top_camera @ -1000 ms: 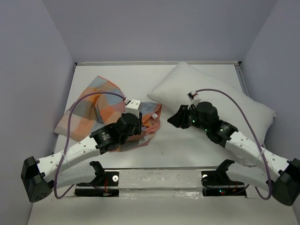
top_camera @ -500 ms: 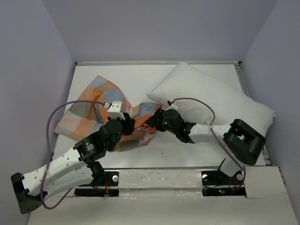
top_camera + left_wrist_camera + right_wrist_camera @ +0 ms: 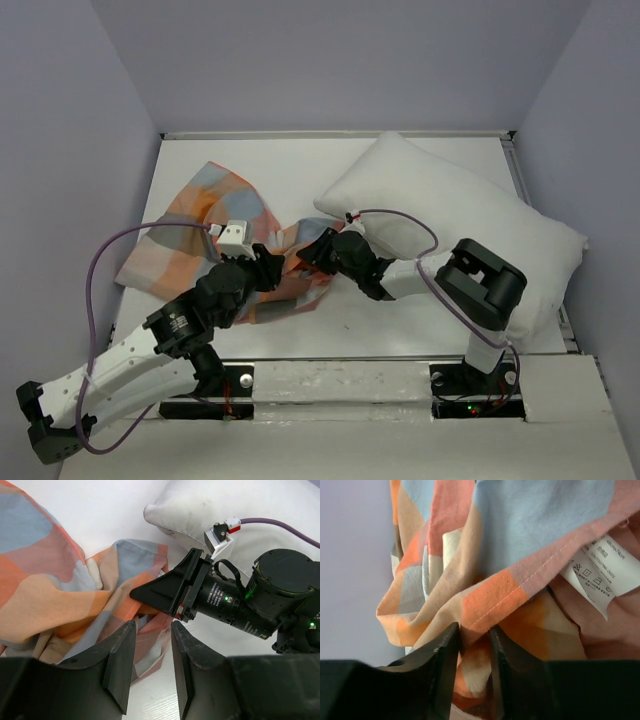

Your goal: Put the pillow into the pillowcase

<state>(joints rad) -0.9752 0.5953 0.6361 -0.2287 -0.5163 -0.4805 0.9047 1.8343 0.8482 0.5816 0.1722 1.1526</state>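
- From above, the table (image 3: 250, 160) is shut in by walls on the left, back and right. The pillow (image 3: 450, 210) fills most of the right half, slanting from the back middle down to the right wall.
- The pillowcase (image 3: 190, 225) lies crumpled on the left half, one corner out at the table's left edge. Bare table shows behind it and in a strip along the near edge.
- The pillow lies wholly outside the case. Both arms reach inward and meet at the case's right end: the left gripper (image 3: 268, 265) from the near left, and the right gripper (image 3: 315, 252) with its arm folded across the front of the pillow. The jaws are too small to read here.
- The left wrist view shows what the top view hides. The left gripper (image 3: 152, 635) has its jaws apart with a clear gap, through which the case's rumpled edge and some table show. Nothing is seen clamped in them.
- Just beyond, the right gripper (image 3: 142, 594) points its tip into the pillowcase (image 3: 60, 580), touching the fabric. The pillow (image 3: 185, 515) has its rounded corner just beside the case, a thin strip of table between them.
- The right wrist view alone shows the grip closing. The right gripper (image 3: 472, 632) has its jaws drawn close, with a stitched fold of the pillowcase (image 3: 535, 520) filling the gap, not yet pinched between them.
- A white label (image 3: 602, 565) hangs under the hem against pinkish fabric to the right of the jaws.
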